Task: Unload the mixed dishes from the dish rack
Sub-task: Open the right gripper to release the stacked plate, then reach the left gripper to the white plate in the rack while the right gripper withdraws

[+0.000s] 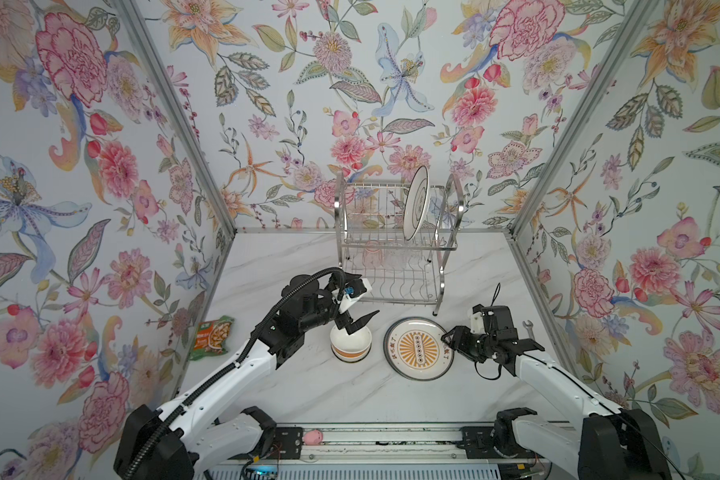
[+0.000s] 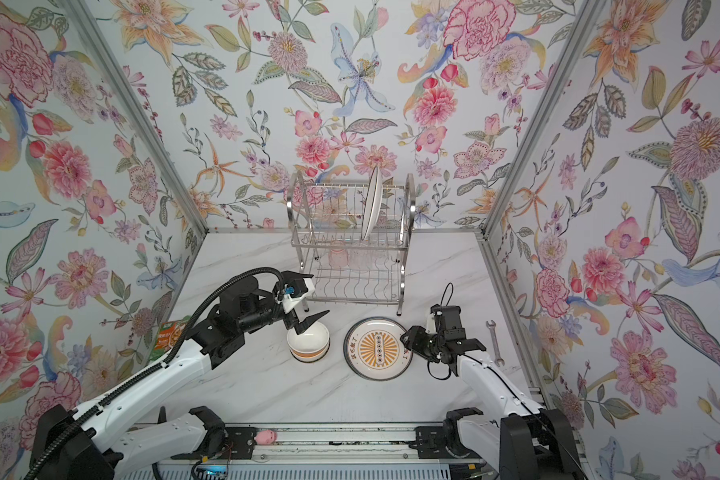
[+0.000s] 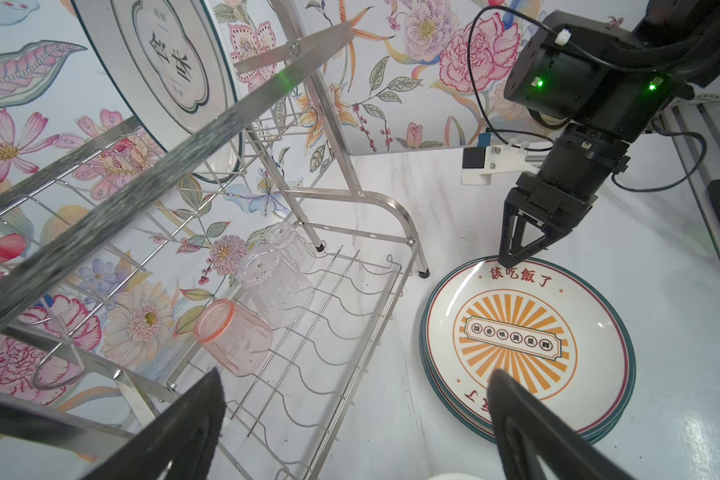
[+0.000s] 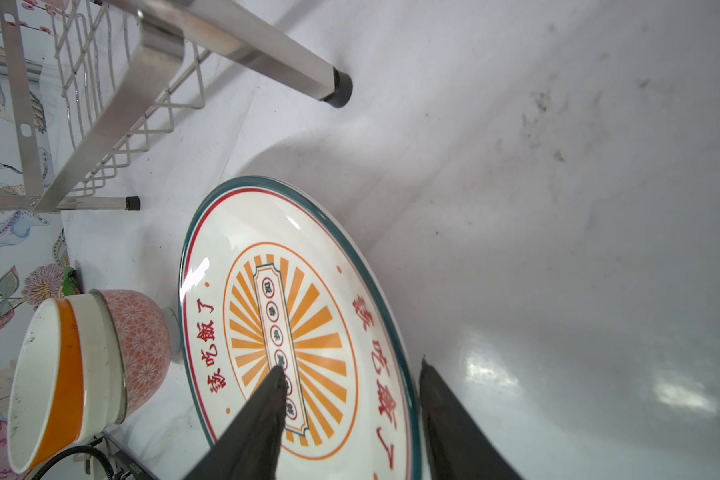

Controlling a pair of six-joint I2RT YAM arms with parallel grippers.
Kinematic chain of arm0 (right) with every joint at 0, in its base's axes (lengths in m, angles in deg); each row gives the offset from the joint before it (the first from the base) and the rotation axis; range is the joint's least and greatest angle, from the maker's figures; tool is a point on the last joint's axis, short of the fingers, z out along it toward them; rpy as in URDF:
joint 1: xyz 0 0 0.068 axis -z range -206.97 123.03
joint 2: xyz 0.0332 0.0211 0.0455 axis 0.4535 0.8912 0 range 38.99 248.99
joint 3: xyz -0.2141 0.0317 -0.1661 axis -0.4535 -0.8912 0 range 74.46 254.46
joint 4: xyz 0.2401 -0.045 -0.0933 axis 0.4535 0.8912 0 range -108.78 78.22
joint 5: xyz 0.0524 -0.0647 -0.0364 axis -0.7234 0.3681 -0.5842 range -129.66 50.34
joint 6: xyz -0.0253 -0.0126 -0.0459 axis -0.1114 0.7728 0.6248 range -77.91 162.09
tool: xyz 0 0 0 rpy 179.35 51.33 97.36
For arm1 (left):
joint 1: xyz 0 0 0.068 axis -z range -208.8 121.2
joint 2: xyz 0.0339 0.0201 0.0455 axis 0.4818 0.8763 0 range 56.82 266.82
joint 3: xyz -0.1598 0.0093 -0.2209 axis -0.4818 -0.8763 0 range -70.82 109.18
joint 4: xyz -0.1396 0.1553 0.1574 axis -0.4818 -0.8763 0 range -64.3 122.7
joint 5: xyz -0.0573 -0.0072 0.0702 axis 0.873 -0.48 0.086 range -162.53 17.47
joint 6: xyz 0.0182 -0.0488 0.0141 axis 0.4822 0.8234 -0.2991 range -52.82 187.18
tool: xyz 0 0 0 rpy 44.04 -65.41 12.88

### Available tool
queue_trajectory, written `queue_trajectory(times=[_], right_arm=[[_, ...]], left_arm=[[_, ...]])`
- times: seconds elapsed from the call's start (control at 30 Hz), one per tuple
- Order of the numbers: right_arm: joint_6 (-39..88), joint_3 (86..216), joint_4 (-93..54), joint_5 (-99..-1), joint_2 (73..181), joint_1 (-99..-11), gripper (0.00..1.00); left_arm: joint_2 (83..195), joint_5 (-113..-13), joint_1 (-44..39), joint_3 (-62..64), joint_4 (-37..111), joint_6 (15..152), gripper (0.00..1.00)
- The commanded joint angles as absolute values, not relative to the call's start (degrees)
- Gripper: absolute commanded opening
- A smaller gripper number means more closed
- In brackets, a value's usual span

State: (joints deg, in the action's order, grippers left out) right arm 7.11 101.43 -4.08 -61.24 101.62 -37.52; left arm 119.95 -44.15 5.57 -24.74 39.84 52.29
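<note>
Your right claw is released, jaws apart astride the rim of the sunburst plate, which lies flat on the table near the dish rack. Your left claw hangs open above the stacked bowls. An upright plate stands in the rack.

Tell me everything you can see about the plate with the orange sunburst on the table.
The sunburst plate is round, glossy white, ceramic-looking, with a teal rim, a thin red ring, red characters and an orange ray centre. It lies flat, face up, stacked on another plate on the table, before the dish rack. The right gripper, open, straddles its edge; contact is unclear.
</note>
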Motion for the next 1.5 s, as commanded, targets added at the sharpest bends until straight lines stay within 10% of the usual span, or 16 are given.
queue_trajectory(times=[0.0,0.67,1.47], right_arm=[[6.7,102.7,-5.2,-59.8,101.0,-38.0,0.55],[19.2,108.3,-3.5,-46.5,83.2,-40.7,0.99],[28.6,106.2,-21.0,-46.3,73.3,-43.1,0.99]], left_arm=[[120.2,-42.4,4.9,-22.4,44.9,55.4,0.99],[128.5,-52.1,5.2,-6.7,46.6,66.2,0.99],[155.0,-60.5,13.3,18.4,47.9,68.1,0.77]])
